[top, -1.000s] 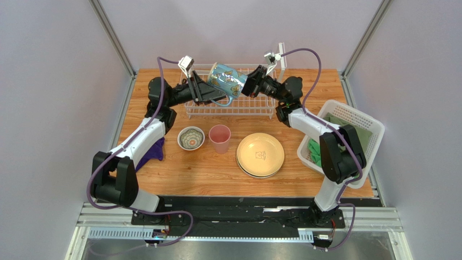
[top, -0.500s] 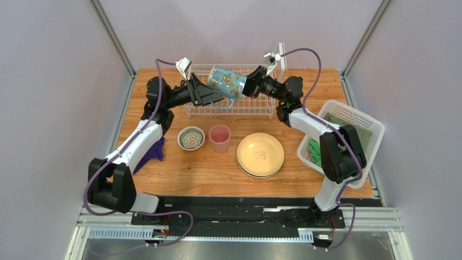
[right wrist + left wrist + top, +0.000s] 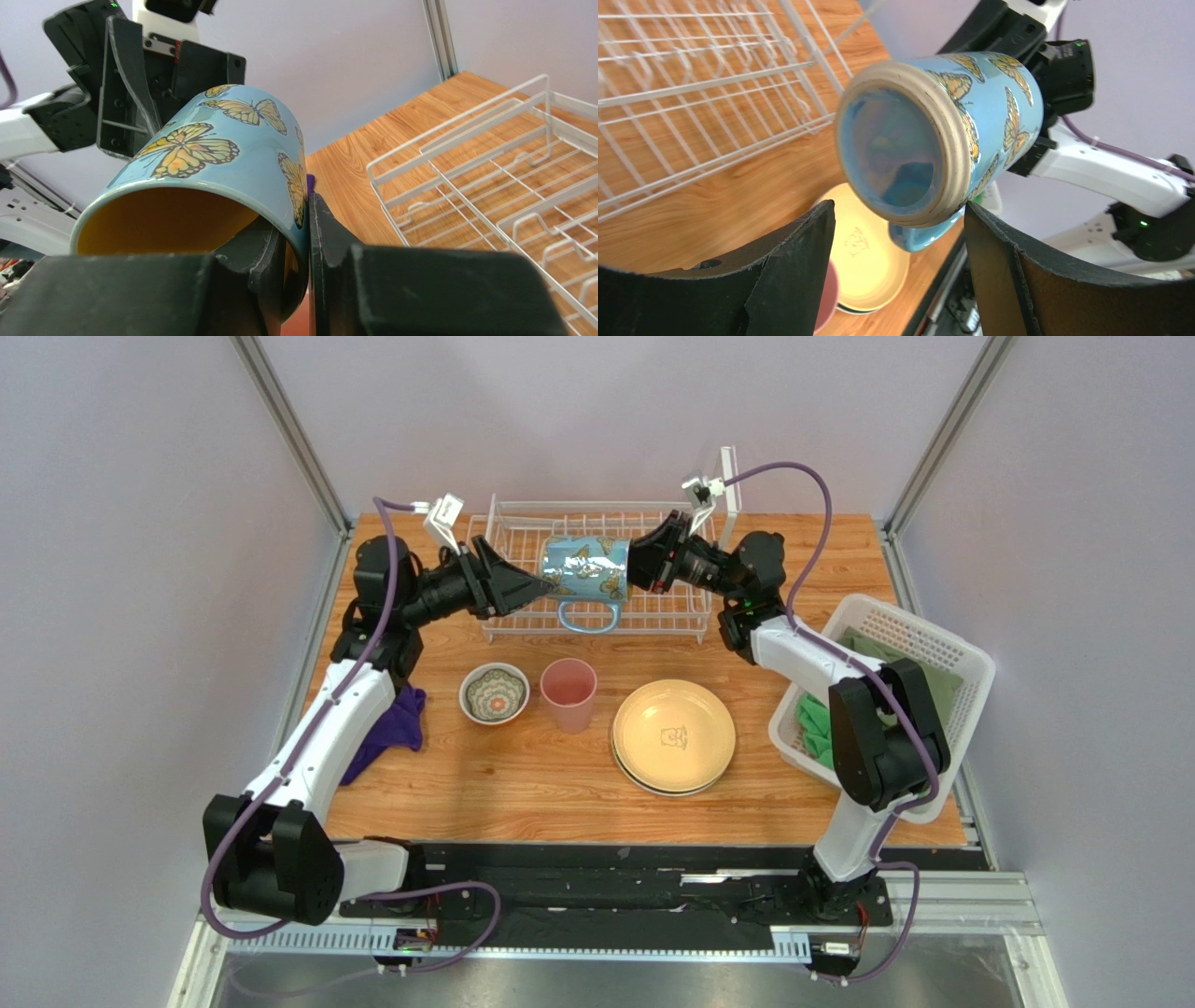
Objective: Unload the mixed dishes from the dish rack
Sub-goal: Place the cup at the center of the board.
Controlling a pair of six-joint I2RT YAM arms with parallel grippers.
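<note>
A blue butterfly mug (image 3: 585,569) with a yellow inside hangs on its side above the white wire dish rack (image 3: 659,605), handle pointing down. My right gripper (image 3: 648,563) is shut on its rim (image 3: 298,210), one finger inside and one outside. My left gripper (image 3: 540,585) is open just left of the mug, whose base (image 3: 906,133) faces it with the fingers (image 3: 787,266) apart from it. In front of the rack stand a small patterned white bowl (image 3: 494,693), a pink tumbler (image 3: 568,693) and a cream-yellow plate (image 3: 673,735) stacked on a dark-rimmed one.
A white lattice basket (image 3: 919,651) with green cloths (image 3: 814,728) sits at the right edge. A purple cloth (image 3: 396,725) lies by the left arm. The rack's tall upright panel (image 3: 728,476) rises behind the right gripper.
My left gripper opened off the mug and drew back to the left. The mug, still in the right gripper, swung level with its handle down.
</note>
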